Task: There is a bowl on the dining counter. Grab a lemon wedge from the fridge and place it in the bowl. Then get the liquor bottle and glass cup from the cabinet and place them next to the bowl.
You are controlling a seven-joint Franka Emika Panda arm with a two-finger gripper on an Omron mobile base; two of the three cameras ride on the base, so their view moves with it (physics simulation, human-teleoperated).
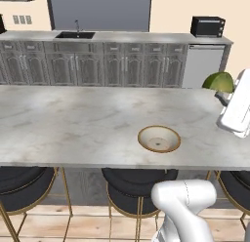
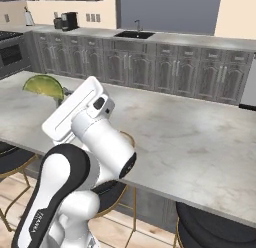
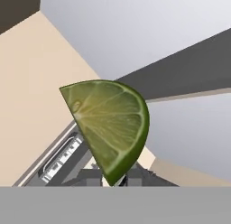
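Jaws pinch the lemon wedge nearly shut, apparently by its lower tip, high off the surface and right of the bowl; releasing here would miss it.

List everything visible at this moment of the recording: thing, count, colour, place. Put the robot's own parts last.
lemon wedge: one, yellow-green, held in the air above the counter's right end.
bowl: one, tan rim, pale inside, nothing in it, on the dining counter near its front edge.
dining counter: one, light grey-white marble, across the foreground.
stools: several, black seats on gold legs, tucked under the counter's near side.
cabinets: one row, grey panelled, along the back wall.
sink: one, dark, set in the back worktop.
toaster oven: one, black, at the right end of the back worktop.
arm: one, white with dark joints.
claw: one, dark tips, shut on the lemon wedge.
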